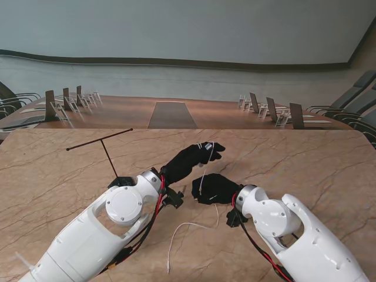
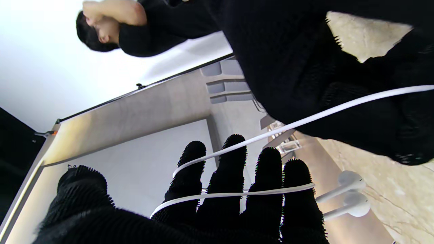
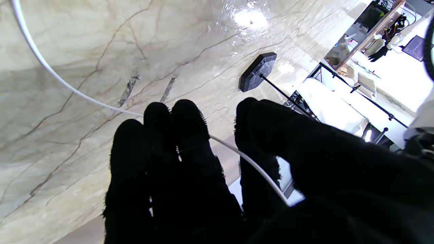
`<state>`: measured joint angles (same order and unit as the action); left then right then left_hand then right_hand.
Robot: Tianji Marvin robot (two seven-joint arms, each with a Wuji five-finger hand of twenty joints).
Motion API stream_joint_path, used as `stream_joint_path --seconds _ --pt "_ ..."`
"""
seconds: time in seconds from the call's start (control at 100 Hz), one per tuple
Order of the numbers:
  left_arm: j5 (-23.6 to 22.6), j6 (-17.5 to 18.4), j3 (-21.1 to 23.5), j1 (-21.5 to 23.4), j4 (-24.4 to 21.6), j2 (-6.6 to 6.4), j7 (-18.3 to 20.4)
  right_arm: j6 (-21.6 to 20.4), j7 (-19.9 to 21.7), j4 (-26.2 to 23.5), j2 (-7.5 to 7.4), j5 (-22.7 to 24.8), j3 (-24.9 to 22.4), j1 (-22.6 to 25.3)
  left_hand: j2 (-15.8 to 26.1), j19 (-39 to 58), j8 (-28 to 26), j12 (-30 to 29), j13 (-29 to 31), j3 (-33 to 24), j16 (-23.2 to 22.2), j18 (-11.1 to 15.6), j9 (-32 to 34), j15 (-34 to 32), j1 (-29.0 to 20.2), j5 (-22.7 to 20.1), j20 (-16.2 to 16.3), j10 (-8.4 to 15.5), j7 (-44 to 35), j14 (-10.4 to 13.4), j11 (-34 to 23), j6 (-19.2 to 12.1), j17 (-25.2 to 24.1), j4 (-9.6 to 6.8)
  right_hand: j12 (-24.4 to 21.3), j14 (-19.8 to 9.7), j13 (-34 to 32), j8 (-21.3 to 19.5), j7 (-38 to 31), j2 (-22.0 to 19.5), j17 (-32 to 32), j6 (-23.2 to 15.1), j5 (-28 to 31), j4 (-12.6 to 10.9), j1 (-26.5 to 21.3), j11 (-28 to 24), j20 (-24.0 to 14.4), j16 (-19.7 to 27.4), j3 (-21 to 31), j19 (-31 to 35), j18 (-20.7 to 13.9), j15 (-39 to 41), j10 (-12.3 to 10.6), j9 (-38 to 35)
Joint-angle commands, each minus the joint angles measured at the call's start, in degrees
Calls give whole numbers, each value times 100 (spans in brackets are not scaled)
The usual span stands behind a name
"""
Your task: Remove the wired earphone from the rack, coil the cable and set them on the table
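Note:
My left hand [image 1: 191,160], in a black glove, is raised over the middle of the table with the white earphone cable [image 2: 237,195] looped around its straight fingers [image 2: 234,176]. Both earbuds [image 2: 352,193] hang beside the little finger. From there the cable [image 1: 202,176] drops to my right hand [image 1: 216,188], which sits low just to the right and nearer to me. In the right wrist view the cable [image 3: 244,156] passes between the thumb and the fingers [image 3: 176,135]. The loose tail [image 1: 182,232] lies on the table toward me. The thin black rack [image 1: 108,154] stands empty at the left.
The rack's dark base [image 3: 257,71] rests on the marble table [image 1: 305,170] by my left forearm. Beyond the table's far edge stand rows of desks and chairs [image 1: 276,111]. A person [image 2: 142,23] shows in the left wrist view.

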<state>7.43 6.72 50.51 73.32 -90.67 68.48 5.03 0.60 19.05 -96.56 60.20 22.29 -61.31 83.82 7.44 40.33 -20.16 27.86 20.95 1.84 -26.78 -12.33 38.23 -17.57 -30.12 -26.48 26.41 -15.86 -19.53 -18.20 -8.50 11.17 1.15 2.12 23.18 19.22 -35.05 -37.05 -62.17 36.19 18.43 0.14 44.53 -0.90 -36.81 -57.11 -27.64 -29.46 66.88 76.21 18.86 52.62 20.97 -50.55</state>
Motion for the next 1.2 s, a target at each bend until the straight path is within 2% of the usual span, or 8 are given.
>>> stream_joint_path --seconds 0.0,0.28,0.37,0.57,0.76,0.82,1.19 --pt "-52 0 -15 27 -96 42 -58 20 -46 96 53 4 54 6 81 160 -84 169 7 33 58 -50 -230 -65 -54 258 -84 72 -75 -101 -89 -327 58 106 -71 -103 118 -622 -965 -151 -71 -654 839 -643 -406 -19 -61 -70 738 35 -307 124 327 25" --pt "47 -50 -20 39 -241 15 56 129 -136 367 88 -24 203 -147 117 264 -119 215 34 33 111 -148 -534 -130 -72 366 -175 117 -106 -237 -102 -361 170 103 -109 -106 142 -697 -948 -145 -90 -617 843 -621 -429 -19 -50 -68 777 15 -319 110 326 46" --pt "103 -92 -38 40 -295 8 109 161 -152 436 96 -13 231 -196 131 331 -126 221 102 35 116 -254 -608 -186 -69 388 -190 126 -104 -315 -151 -366 257 101 -108 -106 134 -715 -950 -155 -92 -620 831 -611 -442 -33 -49 -71 770 12 -320 117 330 46" --pt "249 -194 -101 36 -421 -15 266 232 -203 632 119 -8 320 -327 183 420 -152 210 156 40 128 -326 -826 -299 -45 499 -250 153 -77 -344 -323 -377 349 93 -113 -103 125 -729 -958 -139 -77 -613 835 -603 -456 -49 -50 -75 774 20 -320 125 342 32" --pt "333 -303 -152 60 -546 -34 369 299 -272 858 147 4 406 -464 198 617 -234 411 269 41 33 -394 -919 -492 -45 526 -216 107 -113 -400 -714 -381 458 89 -120 -101 119 -725 -961 -108 -66 -613 841 -595 -458 -57 -52 -80 798 29 -315 134 343 24" --pt "329 -322 -161 74 -575 -35 365 318 -295 917 155 9 412 -492 188 769 -279 508 381 38 -31 -541 -880 -599 -56 498 -154 65 -153 -489 -800 -348 558 88 -121 -101 112 -721 -963 -101 -67 -608 850 -592 -463 -62 -53 -82 807 30 -315 139 350 18" --pt "449 -392 -166 106 -648 -62 499 471 -425 1191 185 161 371 -637 235 1018 -306 624 573 43 -183 -725 -954 -807 -28 549 -45 77 -117 -580 -875 -361 745 87 -124 -93 86 -700 -970 -79 -49 -616 853 -553 -454 -90 -60 -87 838 47 -294 154 364 -3"
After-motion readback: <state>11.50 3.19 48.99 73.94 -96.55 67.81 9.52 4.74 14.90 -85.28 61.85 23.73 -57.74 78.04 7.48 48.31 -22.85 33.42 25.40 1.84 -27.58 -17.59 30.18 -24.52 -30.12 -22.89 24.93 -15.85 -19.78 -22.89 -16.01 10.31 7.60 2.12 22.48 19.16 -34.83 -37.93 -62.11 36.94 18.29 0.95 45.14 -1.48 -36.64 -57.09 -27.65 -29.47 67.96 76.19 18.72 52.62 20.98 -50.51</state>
